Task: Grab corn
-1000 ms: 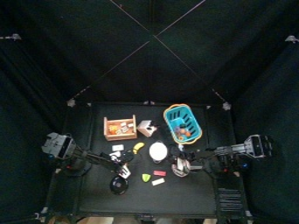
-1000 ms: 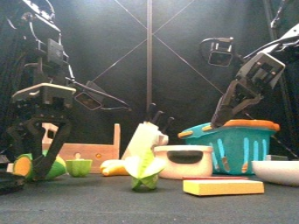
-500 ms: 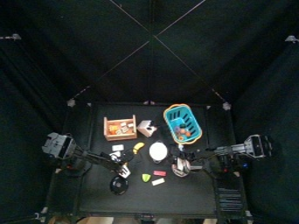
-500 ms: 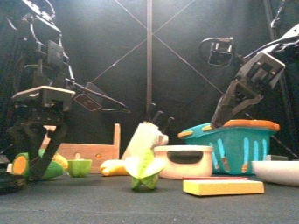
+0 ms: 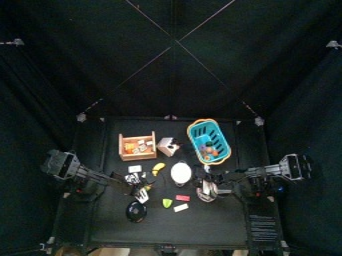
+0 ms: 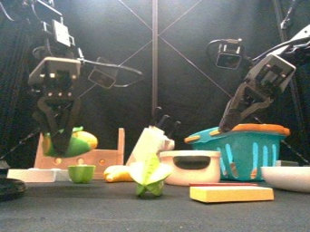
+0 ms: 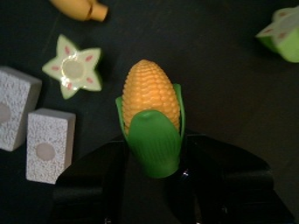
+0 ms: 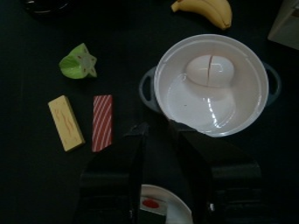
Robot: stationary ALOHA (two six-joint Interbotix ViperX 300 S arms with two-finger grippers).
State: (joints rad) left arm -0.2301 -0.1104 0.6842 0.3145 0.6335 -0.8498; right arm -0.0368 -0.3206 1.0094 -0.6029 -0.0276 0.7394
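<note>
Now left claw [image 6: 61, 143] around corn [image 7: 149, 109], aloft.

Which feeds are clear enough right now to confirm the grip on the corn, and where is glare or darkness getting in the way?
Left wrist view: evenly lit, the corn sharp between the left gripper jaws. Front view: corn visible off the table, though the dark jaws blend into the curtains. Top view: mostly black, everything too small to judge. Right wrist view: glare spots inside the white bowl, otherwise clear.

Black-curtained [image 5: 80, 60] robot lab pen
</note>
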